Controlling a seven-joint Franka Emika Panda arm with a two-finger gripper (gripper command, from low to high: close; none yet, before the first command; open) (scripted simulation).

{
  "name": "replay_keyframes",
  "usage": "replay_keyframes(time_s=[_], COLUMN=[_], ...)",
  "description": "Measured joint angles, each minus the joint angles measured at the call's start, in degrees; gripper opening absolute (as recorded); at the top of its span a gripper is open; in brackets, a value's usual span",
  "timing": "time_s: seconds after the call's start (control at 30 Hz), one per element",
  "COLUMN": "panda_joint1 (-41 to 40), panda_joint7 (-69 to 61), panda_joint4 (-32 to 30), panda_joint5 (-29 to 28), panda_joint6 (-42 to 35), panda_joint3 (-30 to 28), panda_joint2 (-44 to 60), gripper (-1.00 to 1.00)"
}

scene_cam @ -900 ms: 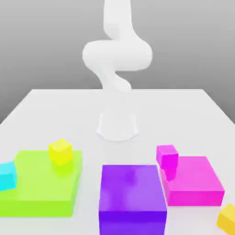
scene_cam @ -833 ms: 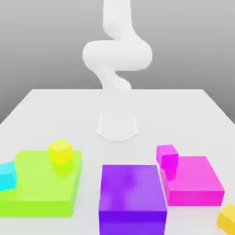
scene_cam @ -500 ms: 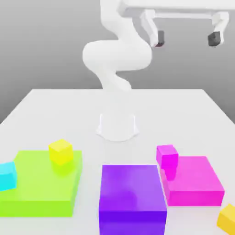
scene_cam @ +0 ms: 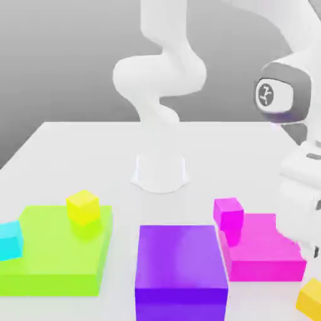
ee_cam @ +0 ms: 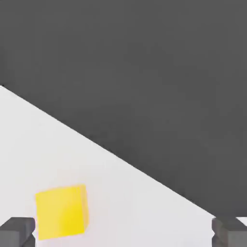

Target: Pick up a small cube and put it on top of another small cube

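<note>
The small golden-orange cube (scene_cam: 311,298) sits on the white tabletop (scene_cam: 94,157), at the corner of it nearest the camera on the exterior view's right. It lies just beside the large flat magenta block (scene_cam: 266,247), off that block's near corner, and does not rest on it. In the hand view the same cube (ee_cam: 62,211) stands upright on the tabletop, close to one dark fingertip (ee_cam: 17,230) and apart from the other; whether it touches the near fingertip cannot be told. The tabletop edge runs past it, with dark ground beyond.

The end effector (ee_cam: 123,232) stands wide, fingertips far apart, holding nothing. The golden-orange cube is off centre between them, towards one finger. In the exterior view the white robot arm (scene_cam: 301,169) stands over the magenta block's far side, directly above the golden-orange cube's corner.

The small magenta-pink cube (scene_cam: 228,214) rests at the magenta block's corner farthest from the golden-orange cube, well apart from it. Beside the magenta block, towards the exterior view's left, lies a large flat purple block (scene_cam: 180,263). Farther that way lies a large flat lime-green block (scene_cam: 59,251), bearing a small lemon-yellow cube (scene_cam: 83,207), with a small cyan cube (scene_cam: 9,239) at its outer edge.
</note>
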Motion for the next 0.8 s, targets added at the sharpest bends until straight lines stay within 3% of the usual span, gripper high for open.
replay_keyframes(time_s=[0.23, 0.27, 0.5, 0.63, 0.8], panda_joint1=[4.7, 5.0, 5.0, 3.5, 0.9], panda_joint7=[2.5, 2.7, 2.7, 0.9, -6.2], panda_joint4=[2.3, 2.5, 2.5, 0.8, -6.4], panda_joint5=[-4.6, -5.0, -5.0, -2.6, -0.2], panda_joint6=[7.4, 8.3, 8.2, 2.9, -0.1], panda_joint3=[-2.2, -2.5, -2.5, -0.6, 1.6], panda_joint2=[14.7, 15.9, 15.8, 8.8, -1.6], gripper=[0.0, -1.0, -1.0, -1.0, -1.0])
